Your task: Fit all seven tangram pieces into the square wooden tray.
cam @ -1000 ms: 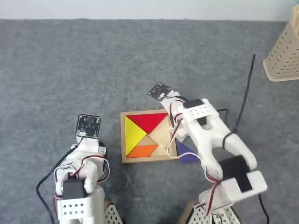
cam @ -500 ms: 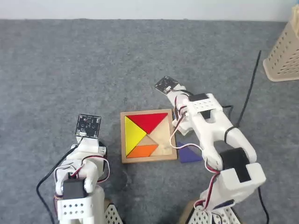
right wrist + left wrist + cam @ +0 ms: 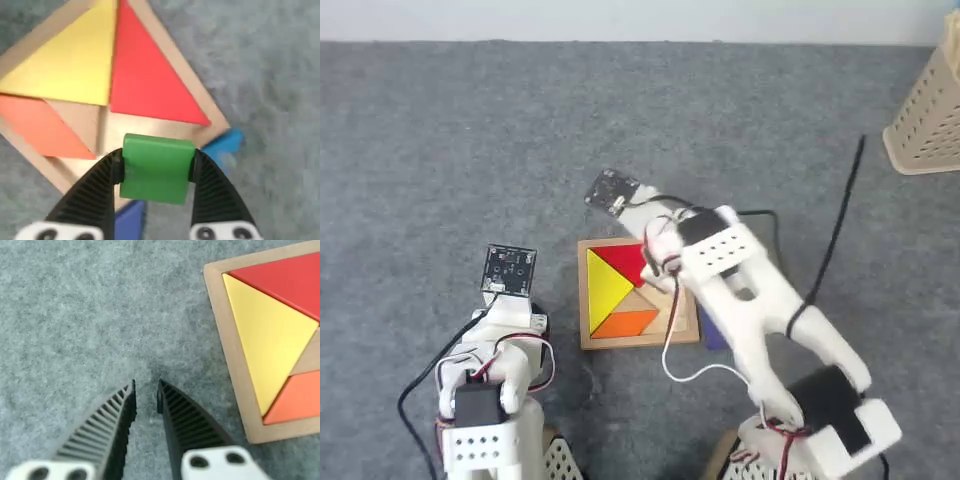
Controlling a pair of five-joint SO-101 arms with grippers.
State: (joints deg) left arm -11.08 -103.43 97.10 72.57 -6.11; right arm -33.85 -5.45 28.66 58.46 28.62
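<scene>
Looking down on a grey desk (image 3: 470, 150) with a square wooden tray (image 3: 584, 300) set between two arms. Already seated in the tray: a yellow triangle (image 3: 605, 290) along the side nearest the left arm, a red triangle (image 3: 625, 262) along the far side, an orange parallelogram (image 3: 625, 323) at the near edge. In the middle, a tan wedge (image 3: 638, 300), either bare wood or a plain piece, hard to tell. Poised over the tray's open side, the right gripper (image 3: 157, 161), fingers (image 3: 100, 190) pressed against both flanks of a green piece (image 3: 156, 172), held level, probably for lowering into the gap beside the red triangle. Lying on the desk just outside the rim, a light blue piece (image 3: 222, 145) and a dark blue piece (image 3: 129, 220), within easy reach of that arm. Parked low over the desk near the tray's corner, the left gripper (image 3: 146, 390), fingers (image 3: 112, 425) nearly together with a thin gap, holding nothing, seemingly out of the working arm's way. Judged roughly half done.
</scene>
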